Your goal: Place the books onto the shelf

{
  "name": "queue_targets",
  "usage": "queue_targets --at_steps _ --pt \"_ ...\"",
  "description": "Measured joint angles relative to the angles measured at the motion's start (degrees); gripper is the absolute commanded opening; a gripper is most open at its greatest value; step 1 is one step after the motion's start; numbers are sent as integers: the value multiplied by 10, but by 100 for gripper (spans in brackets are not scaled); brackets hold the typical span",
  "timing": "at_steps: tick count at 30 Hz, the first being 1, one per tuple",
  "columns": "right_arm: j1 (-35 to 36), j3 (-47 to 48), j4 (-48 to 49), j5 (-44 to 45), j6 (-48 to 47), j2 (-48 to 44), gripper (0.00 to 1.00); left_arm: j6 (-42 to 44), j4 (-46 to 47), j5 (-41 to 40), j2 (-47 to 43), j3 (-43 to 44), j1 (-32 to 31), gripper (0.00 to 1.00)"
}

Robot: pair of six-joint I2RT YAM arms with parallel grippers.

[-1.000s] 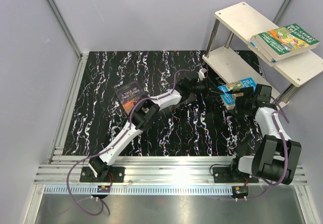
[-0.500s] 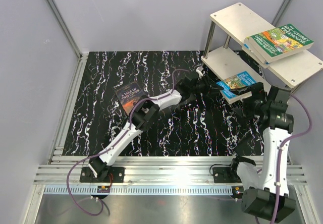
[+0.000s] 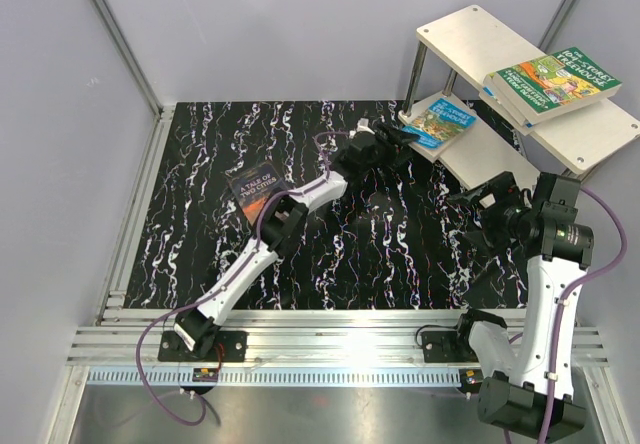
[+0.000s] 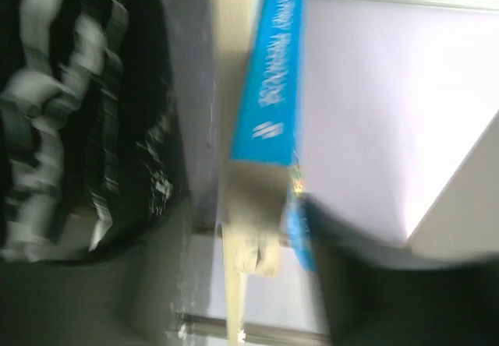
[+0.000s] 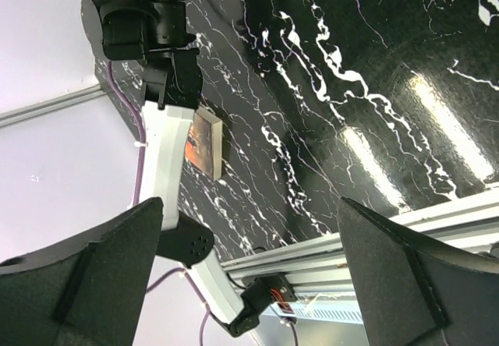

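The worktop [image 3: 400, 264] bears "A Tale of Two Cities" [image 3: 262, 192] slantwise beside the left forearm [image 3: 320, 189] — well to the left of the left jaws, nearer that arm. The shelf [image 3: 470, 39] holds the blue Treehouse book [image 3: 440, 122] on its lower board, at those jaws — grip unclear; right jaws spread, empty.

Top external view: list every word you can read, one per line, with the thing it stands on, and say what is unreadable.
"A TALE OF TWO CITIES": cover of the dark book.
"104-STOREY TREEHOUSE": the green book on the shelf's top board.
"STOREY TREEHOUSE", rest too small: the blue book on its lower board; spine blurred in the left wrist view.
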Motion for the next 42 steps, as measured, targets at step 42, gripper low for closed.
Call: queue_targets --at_steps 42 --pt "471 119 135 150 -51 231 100 364 -221 84 -728 -809 245 99"
